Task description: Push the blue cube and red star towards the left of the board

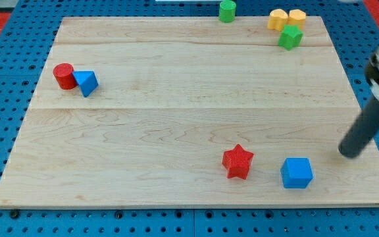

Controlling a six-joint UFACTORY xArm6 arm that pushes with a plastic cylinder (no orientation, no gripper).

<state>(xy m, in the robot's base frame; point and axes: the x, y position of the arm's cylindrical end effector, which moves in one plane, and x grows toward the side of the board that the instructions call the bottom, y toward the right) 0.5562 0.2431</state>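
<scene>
Right of blue cube (297,172), apart, sits my tip (349,155); red star (237,161) beyond, probably aligned for leftward shove. No gripper, bare rod.

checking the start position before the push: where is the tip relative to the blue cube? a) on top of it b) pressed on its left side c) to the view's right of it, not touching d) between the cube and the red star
c: my tip sits to the view's right of the blue cube, slightly higher, with bare board between them; the red star lies on the cube's left.
</scene>
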